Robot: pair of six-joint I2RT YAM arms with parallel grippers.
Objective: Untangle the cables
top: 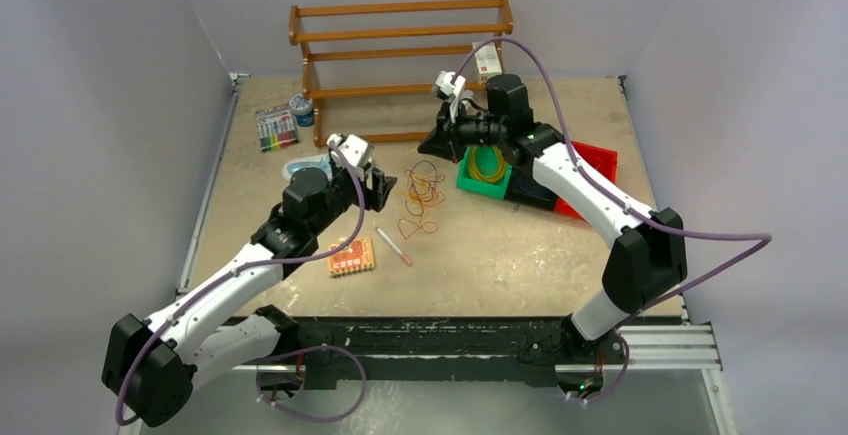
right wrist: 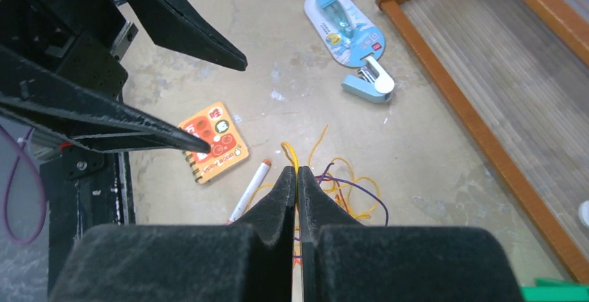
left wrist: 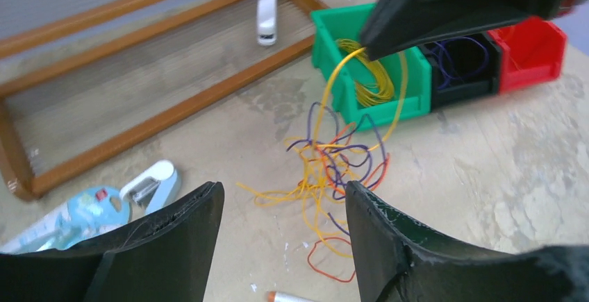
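Left hand [left wrist: 281,191] nearest the lens: matte black fingers [left wrist: 173,246] spread, empty, framing the cables [left wrist: 332,166], a hair-thin yellow, red and purple tangle on the mottled counter [left wrist: 486,177]. Right hand [right wrist: 296,171] pressed together, pinching a yellow strand [right wrist: 285,148]; my left wrist view shows it arcing up from the tangle. Beyond, green plastic bin [left wrist: 389,111] holds a yellow coil [left wrist: 371,83].

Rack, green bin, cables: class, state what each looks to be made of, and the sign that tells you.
The rack: probably wood, varnished; warm brown slats with a slight sheen. The green bin: likely moulded plastic; uniform bright colour, smooth walls. The cables: apparently thin plastic-coated wire; vivid colours, holding springy loops.
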